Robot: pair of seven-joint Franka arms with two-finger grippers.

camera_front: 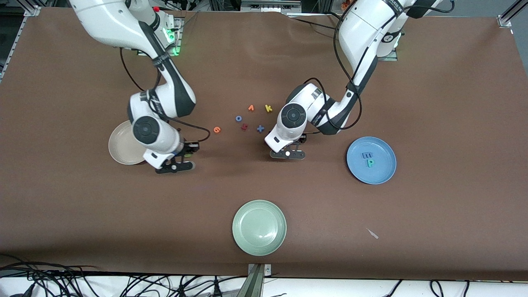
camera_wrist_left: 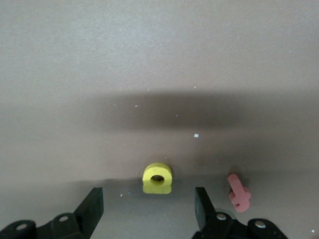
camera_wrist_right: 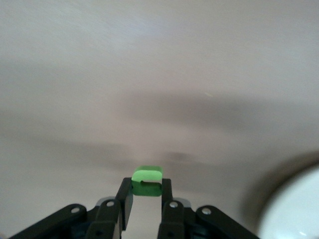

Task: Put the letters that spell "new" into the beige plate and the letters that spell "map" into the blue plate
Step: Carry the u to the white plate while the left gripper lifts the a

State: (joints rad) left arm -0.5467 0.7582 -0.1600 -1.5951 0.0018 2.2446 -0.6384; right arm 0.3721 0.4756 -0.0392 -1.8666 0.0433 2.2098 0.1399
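My right gripper (camera_wrist_right: 147,186) (camera_front: 175,166) is shut on the green n (camera_wrist_right: 147,175) and hangs over the table just beside the beige plate (camera_front: 119,144) (camera_wrist_right: 299,209), which the right wrist partly hides. My left gripper (camera_wrist_left: 148,195) (camera_front: 287,154) is low over the table with its fingers (camera_wrist_left: 92,205) open. The yellow a (camera_wrist_left: 157,178) lies flat just ahead of the tips, untouched. A salmon-pink letter (camera_wrist_left: 239,192) lies beside one finger. The blue plate (camera_front: 385,173) holds the dark blue m (camera_front: 366,155) and the teal p (camera_front: 371,163). The orange e (camera_front: 217,129) lies mid-table.
Between the arms lie loose letters: a blue o (camera_front: 238,118), an orange v (camera_front: 251,108), a yellow k (camera_front: 268,108), a red one (camera_front: 244,127) and a blue x (camera_front: 260,128). A pale green plate (camera_front: 259,227) sits nearest the front camera.
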